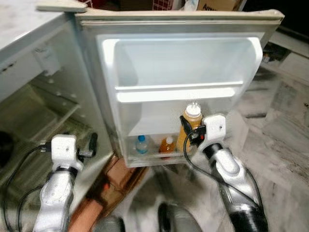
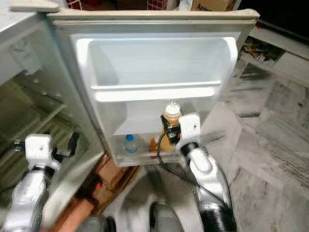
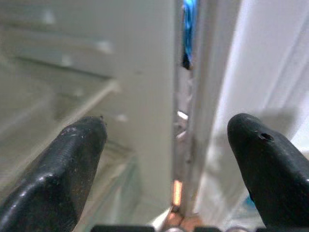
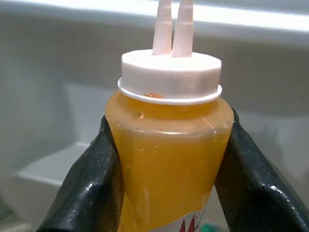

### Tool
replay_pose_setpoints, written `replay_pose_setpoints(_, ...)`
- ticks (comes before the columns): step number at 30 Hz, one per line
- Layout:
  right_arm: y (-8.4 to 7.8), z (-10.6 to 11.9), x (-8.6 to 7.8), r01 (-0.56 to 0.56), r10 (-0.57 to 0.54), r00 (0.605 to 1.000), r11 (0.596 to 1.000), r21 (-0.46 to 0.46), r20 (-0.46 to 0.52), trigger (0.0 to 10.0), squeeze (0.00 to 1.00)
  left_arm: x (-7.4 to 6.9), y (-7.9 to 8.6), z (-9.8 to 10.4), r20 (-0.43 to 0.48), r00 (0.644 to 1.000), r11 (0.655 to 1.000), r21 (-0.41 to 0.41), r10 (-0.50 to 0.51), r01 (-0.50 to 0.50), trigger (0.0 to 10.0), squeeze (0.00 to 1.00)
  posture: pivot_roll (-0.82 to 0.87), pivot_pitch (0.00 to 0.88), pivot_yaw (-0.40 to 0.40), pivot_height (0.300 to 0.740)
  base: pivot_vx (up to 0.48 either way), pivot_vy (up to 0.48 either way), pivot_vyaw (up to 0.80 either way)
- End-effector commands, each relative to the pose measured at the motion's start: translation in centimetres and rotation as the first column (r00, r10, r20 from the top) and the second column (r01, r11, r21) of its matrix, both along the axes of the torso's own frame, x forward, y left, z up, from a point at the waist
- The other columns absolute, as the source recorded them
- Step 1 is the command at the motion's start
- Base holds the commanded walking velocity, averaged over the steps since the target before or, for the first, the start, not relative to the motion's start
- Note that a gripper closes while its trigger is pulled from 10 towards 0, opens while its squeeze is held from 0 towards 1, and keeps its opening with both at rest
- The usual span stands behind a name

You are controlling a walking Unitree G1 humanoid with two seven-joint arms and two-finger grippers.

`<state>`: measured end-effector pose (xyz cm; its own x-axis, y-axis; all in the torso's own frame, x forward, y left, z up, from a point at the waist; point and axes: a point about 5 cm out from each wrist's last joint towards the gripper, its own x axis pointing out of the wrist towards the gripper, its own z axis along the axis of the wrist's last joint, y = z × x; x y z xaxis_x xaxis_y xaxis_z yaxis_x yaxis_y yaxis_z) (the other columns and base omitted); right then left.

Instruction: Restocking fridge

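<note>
Gripping the orange sauce bottle [image 4: 169, 154], our right gripper [image 4: 169, 159] holds it above the fridge door [image 1: 178, 63] bottom shelf; our left gripper [image 3: 169, 145] gapes empty.

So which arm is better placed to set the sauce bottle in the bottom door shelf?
The right. Its gripper already clamps the orange sauce bottle just above the bottom door shelf. The left gripper is open beside the fridge body.

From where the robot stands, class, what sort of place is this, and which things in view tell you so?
Probably a home kitchen corner: an open fridge door with bottles on its lower shelf, the right pincer gripping an orange sauce bottle, and a marble-patterned floor.
</note>
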<state>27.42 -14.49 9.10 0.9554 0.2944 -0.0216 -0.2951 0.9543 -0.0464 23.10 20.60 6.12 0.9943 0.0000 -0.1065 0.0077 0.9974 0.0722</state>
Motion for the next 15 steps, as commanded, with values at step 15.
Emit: replay_pose_setpoints(15, 1.0, -0.1, -0.7, -0.117, 0.119, 0.993, 0.992, 0.044, -0.027, 10.0, 0.0, -1.5, 1.4, -0.4, -0.036, 0.998, 0.998, 0.035, 0.059, -0.057, 10.0, 0.0, 0.02, 0.133, -0.055, 0.74, 0.0, 0.0, 0.0)
